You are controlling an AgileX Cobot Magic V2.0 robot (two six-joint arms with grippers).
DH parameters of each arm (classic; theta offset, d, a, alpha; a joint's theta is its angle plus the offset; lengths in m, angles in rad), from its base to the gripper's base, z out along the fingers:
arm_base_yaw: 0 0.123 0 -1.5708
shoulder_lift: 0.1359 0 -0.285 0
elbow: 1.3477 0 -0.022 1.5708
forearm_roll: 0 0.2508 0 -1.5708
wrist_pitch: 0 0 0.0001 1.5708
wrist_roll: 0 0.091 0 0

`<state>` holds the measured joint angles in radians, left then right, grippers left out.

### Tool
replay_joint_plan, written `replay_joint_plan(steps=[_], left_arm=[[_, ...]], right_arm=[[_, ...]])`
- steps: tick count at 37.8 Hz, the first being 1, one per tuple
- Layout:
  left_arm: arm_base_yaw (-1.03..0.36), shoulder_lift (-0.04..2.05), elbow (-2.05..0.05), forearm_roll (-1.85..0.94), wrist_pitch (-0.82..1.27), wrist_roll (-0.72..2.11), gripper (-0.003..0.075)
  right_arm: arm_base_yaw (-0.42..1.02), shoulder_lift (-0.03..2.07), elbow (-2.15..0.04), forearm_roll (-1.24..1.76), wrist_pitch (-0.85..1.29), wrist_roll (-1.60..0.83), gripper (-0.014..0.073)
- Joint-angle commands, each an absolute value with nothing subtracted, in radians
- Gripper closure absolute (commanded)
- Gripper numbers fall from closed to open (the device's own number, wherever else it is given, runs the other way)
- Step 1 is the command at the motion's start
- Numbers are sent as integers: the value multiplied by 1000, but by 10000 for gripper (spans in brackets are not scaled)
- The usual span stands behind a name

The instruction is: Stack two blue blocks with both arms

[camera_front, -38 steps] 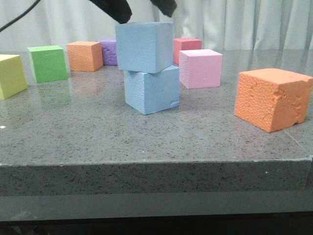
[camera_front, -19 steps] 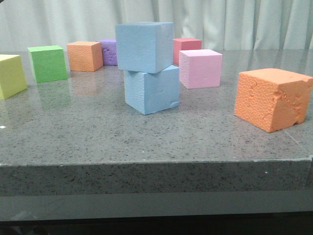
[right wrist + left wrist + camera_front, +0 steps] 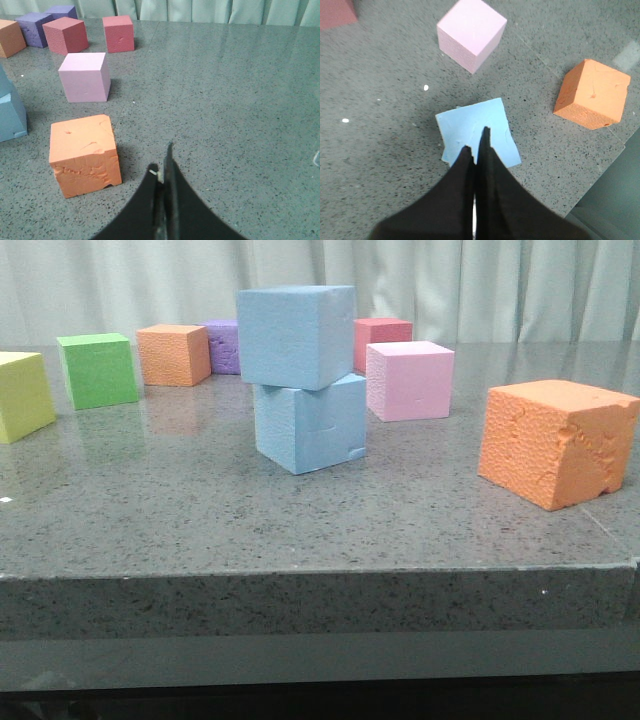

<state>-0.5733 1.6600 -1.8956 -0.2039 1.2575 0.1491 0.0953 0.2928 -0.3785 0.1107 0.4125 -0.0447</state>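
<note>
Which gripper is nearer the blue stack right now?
Left. The left gripper hangs shut directly above the top blue block. The right gripper is off beside the orange cube, with the stack at its view's edge.

Front view: the left gripper's two dark fingers that hung over the upper blue block (image 3: 295,335) a second ago are gone from sight. Black cable at top left gone too; curtain shows there.
</note>
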Motion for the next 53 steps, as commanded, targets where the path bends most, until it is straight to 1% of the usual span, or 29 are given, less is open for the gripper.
replay_joint_plan(steps=[1, 7, 12, 18, 34, 43, 53], left_arm=[[-579, 1572, -1926, -193, 1274, 150, 741], [-579, 1507, -1878, -169, 1274, 150, 741], [-579, 1433, -1780, -119, 1256, 154, 741], [-579, 1313, -1605, -47, 1116, 154, 741], [-579, 929, -1134, -42, 722, 154, 741], [-579, 715, -938, -29, 573, 154, 741], [-579, 395, -729, -36, 483, 154, 741]], right_arm=[[90, 304, -402, 108, 330, -53, 661], [90, 304, -402, 108, 330, -53, 661], [90, 304, -402, 108, 328, -53, 661], [90, 304, -402, 108, 328, -53, 661], [90, 304, -402, 108, 329, -53, 661], [90, 304, -402, 148, 328, -53, 661], [90, 304, -402, 176, 328, -53, 661]])
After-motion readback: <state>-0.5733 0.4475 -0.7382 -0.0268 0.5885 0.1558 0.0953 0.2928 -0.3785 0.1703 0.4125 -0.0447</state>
